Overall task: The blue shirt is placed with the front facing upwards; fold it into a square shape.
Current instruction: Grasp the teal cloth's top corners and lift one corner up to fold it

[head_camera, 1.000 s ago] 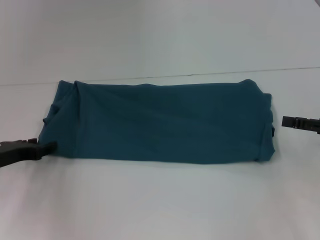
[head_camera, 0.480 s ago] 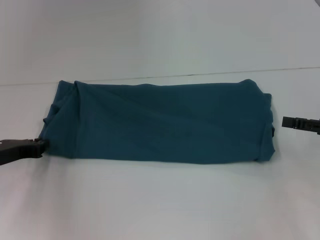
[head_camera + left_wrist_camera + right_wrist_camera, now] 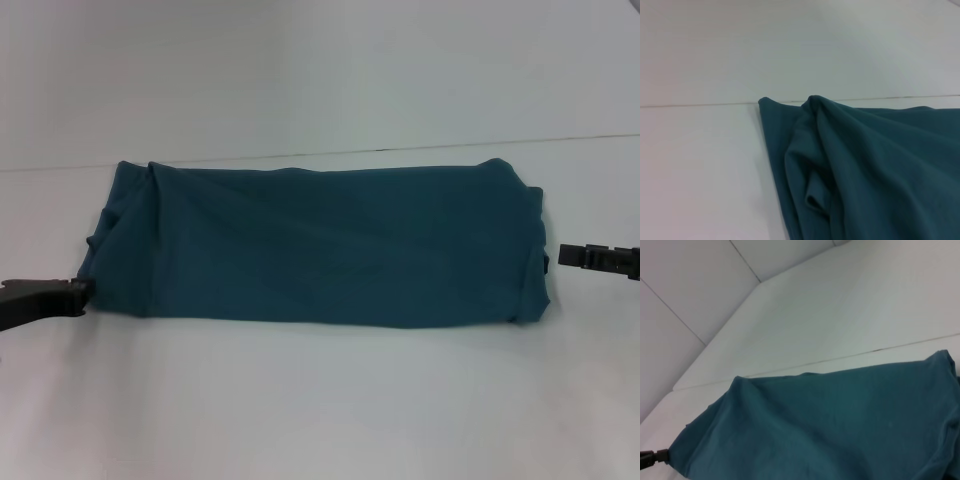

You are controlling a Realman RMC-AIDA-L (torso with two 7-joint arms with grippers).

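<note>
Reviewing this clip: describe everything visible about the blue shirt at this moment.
The blue shirt is dark teal, soft matte knit cloth, lying flat on the white table as a long band folded lengthwise, wider than deep. No lettering or label shows. Its left end is bunched into layered folds; its right end has stacked edges. The left gripper sits at the near left corner, touching or nearly so; the right gripper hovers just off the right end, apart from the cloth.

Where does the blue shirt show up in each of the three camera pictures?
Head view: the blue shirt lies as a long folded band across the middle, between the left gripper and right gripper.
Left wrist view: its bunched end fills the lower right.
Right wrist view: it spans the bottom.
Shared landmark: the seam line behind it.
</note>
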